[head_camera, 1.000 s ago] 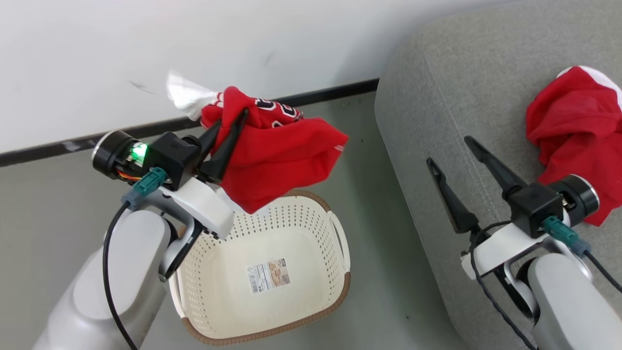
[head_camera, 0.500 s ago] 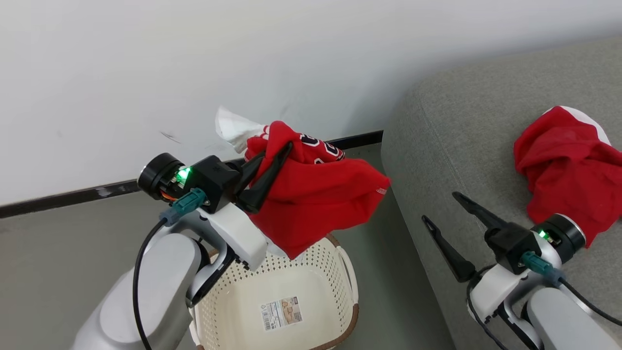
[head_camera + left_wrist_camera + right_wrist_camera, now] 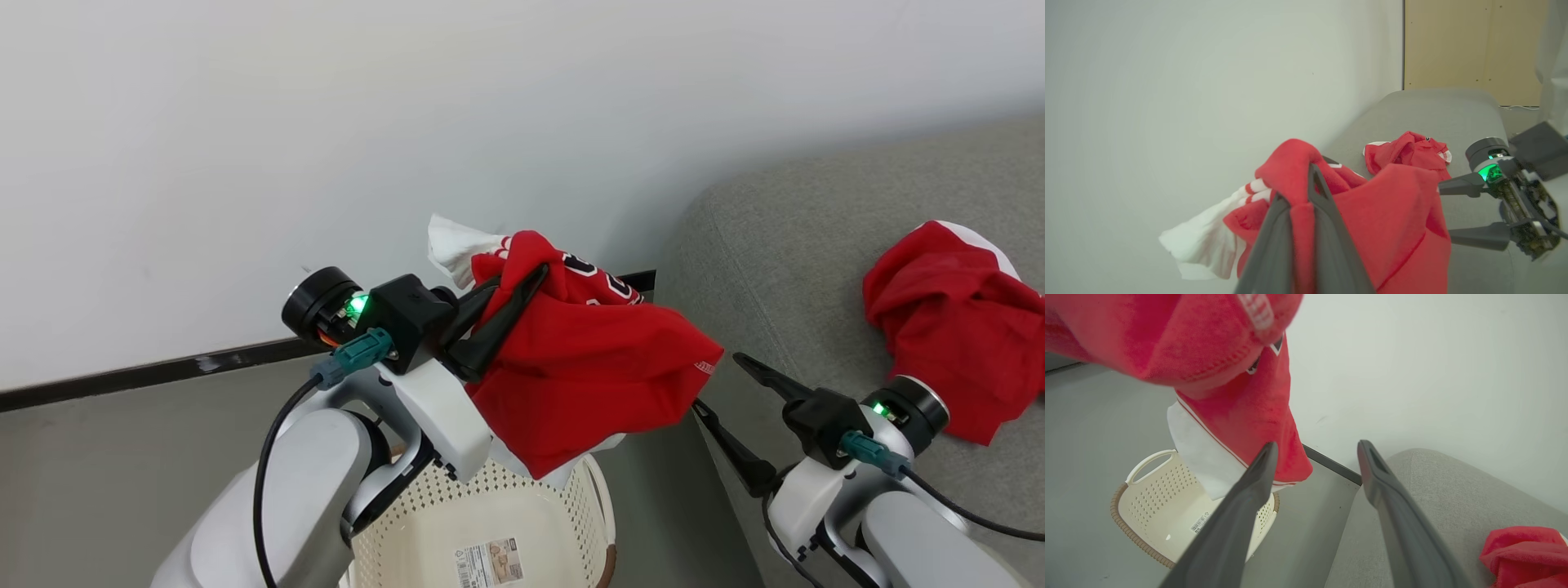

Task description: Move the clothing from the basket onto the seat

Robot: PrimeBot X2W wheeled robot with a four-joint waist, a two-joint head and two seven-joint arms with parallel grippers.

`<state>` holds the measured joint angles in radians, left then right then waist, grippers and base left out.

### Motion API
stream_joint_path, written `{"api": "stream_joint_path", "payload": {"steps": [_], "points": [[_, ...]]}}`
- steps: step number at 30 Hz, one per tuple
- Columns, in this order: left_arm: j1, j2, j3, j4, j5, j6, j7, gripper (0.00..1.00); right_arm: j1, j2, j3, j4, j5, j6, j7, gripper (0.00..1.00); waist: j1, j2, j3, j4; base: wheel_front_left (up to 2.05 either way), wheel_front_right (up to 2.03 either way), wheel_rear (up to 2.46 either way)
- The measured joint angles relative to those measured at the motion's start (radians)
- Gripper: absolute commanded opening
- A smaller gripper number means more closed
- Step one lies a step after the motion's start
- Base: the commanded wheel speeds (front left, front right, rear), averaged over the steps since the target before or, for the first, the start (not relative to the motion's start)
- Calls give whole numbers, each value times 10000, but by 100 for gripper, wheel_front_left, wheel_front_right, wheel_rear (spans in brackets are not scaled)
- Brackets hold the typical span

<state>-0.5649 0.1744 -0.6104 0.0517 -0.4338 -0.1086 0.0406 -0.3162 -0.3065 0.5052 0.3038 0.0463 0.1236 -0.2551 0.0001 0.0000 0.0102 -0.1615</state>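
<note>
Red jersey (image 3: 588, 367) pinched in your left jaws hangs above the basket (image 3: 563, 510), right jaws spread; you'd next close the right jaws on it and release the left.

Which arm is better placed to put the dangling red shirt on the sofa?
Right. The left gripper is shut on the shirt above the basket; the right gripper is open and empty.

Left wrist camera. My left gripper (image 3: 1296, 183), jaws pressed together, pinches a raised fold of the red jersey (image 3: 1396, 212); its white panel (image 3: 1204, 249) droops to the left against the pale wall (image 3: 1208, 81). Beyond, I see a second red garment (image 3: 1408, 153) lying on the grey sofa (image 3: 1437, 110). My right gripper (image 3: 1445, 212) enters from the right, fingers spread, just beside the jersey.
</note>
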Motion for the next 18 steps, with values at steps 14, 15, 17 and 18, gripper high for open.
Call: {"api": "stream_joint_path", "payload": {"steps": [14,15,17,18], "points": [[224,-67,-190,-957,-320,0,823,0,-294,472,656,1141,823,0,0,100,-1,0,-407,450,0,0,0],[231,-65,-194,-1011,-328,0,828,0,-366,491,675,1218,878,0,0,100,0,0,-417,476,0,0,0],[231,-61,-196,-1131,-332,4,920,0,-468,512,696,1289,901,0,0,100,-1,0,-434,519,0,0,0],[232,-59,-198,-1191,-343,4,957,0,-511,529,729,1335,936,0,0,100,0,0,-441,539,0,0,0]]}}
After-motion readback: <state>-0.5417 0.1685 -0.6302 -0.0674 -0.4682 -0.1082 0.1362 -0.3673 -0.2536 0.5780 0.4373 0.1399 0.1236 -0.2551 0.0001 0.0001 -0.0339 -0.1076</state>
